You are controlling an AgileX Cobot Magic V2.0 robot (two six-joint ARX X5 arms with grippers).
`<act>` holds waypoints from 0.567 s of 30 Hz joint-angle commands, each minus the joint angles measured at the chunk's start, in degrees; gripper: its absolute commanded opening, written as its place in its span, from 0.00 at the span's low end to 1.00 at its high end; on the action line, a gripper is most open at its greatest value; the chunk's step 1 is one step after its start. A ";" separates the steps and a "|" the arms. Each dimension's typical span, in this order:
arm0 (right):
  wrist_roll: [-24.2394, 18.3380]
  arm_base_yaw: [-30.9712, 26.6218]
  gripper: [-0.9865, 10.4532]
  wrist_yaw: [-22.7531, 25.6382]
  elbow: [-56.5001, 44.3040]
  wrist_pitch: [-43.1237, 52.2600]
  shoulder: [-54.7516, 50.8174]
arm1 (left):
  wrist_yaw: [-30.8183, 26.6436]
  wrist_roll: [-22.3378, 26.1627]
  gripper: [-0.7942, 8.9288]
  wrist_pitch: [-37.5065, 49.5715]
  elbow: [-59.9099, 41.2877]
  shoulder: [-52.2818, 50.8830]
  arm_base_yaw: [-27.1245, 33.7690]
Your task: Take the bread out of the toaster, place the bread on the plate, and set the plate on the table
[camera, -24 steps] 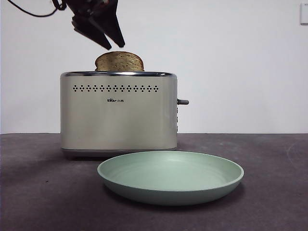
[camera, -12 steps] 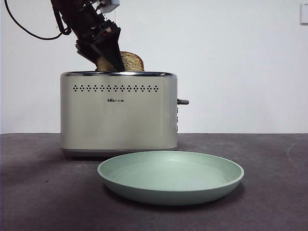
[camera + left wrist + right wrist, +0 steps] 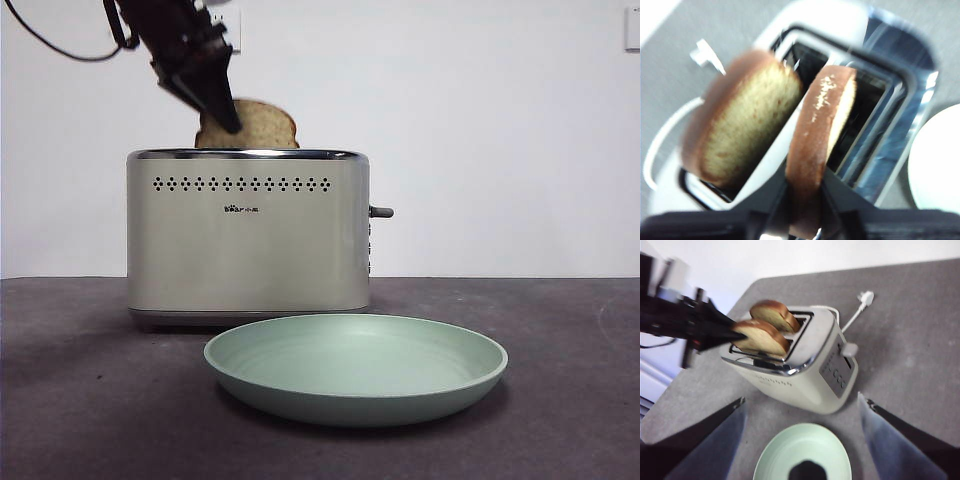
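Observation:
The cream toaster (image 3: 245,235) stands on the table (image 3: 80,400) with two slices in its slots. My left gripper (image 3: 228,122) reaches down from the upper left and is shut on the bread (image 3: 262,124), the slice in the slot nearer the plate. In the left wrist view my jaws (image 3: 805,189) clamp this slice (image 3: 821,117) edge-on, raised a little in its slot. The right wrist view shows the bread (image 3: 762,337) held by the left gripper (image 3: 722,332). The mint-green plate (image 3: 355,365) lies in front of the toaster. My right gripper (image 3: 802,404) is open, high above the plate (image 3: 790,450).
A second slice (image 3: 747,127) sits in the other slot, seen behind the bread in the right wrist view (image 3: 775,315). The toaster's lever (image 3: 380,212) sticks out on its right side. Its white cord and plug (image 3: 862,302) lie on the table behind it.
My left gripper came down from above the toaster onto the bread and shut on it. The slice now stands slightly higher in its slot.

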 commanded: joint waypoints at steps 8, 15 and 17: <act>-3.56 0.96 0.42 0.17 0.15 -7.34 8.46 | 2.16 -8.11 0.07 1.84 -0.15 -13.18 -1.11; -5.53 1.97 0.42 0.24 0.15 -13.00 16.13 | 5.60 -16.35 0.07 3.82 -0.15 -22.93 -1.20; -6.56 2.54 0.42 0.26 0.15 -13.75 18.51 | 6.51 -17.84 0.07 3.61 -0.17 -25.44 -1.68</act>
